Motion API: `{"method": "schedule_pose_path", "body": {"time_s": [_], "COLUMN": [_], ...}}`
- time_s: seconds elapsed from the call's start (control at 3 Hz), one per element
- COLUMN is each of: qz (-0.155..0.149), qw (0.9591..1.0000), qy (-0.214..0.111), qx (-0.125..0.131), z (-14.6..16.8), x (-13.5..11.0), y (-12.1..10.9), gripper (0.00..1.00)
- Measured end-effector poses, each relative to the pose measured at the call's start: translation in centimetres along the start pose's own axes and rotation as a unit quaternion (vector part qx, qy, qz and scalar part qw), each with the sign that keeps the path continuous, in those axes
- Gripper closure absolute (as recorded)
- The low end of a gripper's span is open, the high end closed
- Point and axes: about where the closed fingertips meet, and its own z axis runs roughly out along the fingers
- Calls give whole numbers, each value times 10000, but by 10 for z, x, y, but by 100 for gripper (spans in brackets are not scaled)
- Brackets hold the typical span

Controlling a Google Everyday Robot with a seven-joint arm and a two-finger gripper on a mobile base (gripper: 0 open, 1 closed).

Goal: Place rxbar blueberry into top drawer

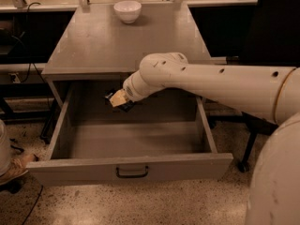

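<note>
The top drawer [131, 168] is pulled fully open, a deep grey metal box with a dark curved handle at the centre of its front panel. My gripper [117, 100] reaches from the right and hangs inside the drawer near its back, just under the cabinet's front edge. A small dark flat thing, the rxbar blueberry [125, 107], shows at the gripper's tip, above the drawer floor. The white arm hides part of the drawer's back right.
A white bowl [127, 11] stands at the back of the grey cabinet top [93, 46]. Dark shelving and cables stand to the left, a black chair base to the right. The floor is speckled terrazzo.
</note>
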Motion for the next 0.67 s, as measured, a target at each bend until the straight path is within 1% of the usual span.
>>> {"method": "schedule_pose_path", "body": {"time_s": [0.33,0.67], "qz": [252,559], "qw": [9996,9981], "qy": [-65,-126], "qx": [107,243], "z": [8,17], "x": [20,48], "y": [-5,-11], "gripper": [100,100]}}
